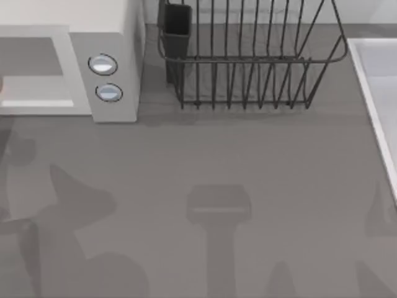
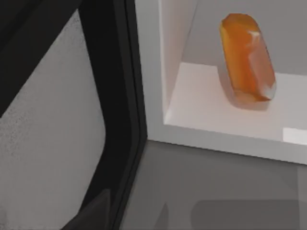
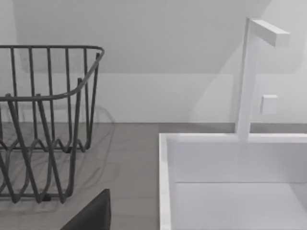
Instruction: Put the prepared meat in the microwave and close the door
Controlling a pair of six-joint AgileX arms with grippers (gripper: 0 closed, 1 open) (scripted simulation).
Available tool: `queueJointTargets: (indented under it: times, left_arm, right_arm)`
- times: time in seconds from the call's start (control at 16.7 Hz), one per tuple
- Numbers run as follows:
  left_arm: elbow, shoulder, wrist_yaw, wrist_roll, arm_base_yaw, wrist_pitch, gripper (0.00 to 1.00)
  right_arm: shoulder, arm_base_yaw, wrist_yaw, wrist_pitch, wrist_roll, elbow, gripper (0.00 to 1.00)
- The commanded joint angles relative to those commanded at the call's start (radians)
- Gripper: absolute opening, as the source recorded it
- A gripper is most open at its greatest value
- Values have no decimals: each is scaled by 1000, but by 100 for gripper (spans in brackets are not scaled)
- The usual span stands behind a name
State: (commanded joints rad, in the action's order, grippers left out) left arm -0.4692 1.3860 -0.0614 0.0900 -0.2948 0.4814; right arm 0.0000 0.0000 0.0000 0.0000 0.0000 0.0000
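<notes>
- At top-view left: microwave standing against the back edge, cavity facing the table front, two round buttons on its side panel.
- Inside the cavity, seen from the left wrist: prepared meat resting on the pale floor, well behind the front lip; placement judged complete.
- Close beside that camera: dark-framed panel with a speckled grey pane, probably the door, standing open; closing judged the remaining step.
- Left gripper: finger state cannot be told. Right gripper: likewise cannot be told.
- Right of the microwave: wire dish rack; farther right, white sink with faucet. Both clear of the door's swing.
- No brands, labels or legible writing anywhere.
</notes>
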Motion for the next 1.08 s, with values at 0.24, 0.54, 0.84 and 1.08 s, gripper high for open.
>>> queueJointTargets:
  times: [0.24, 0.54, 0.84, 1.08]
  left_arm:
    - [6, -8, 1, -1, 4, -3, 100]
    - [75, -217, 13, -14, 42, -74, 100]
    - [197, -609, 30, -39, 119, -200, 100]
    - [307, -955, 43, -62, 193, -314, 100]
  right_arm:
    - [0, 0, 0, 0, 0, 0, 100]
    - [0, 0, 0, 0, 0, 0, 100]
    - [0, 0, 0, 0, 0, 0, 100]
    - [0, 0, 0, 0, 0, 0, 100]
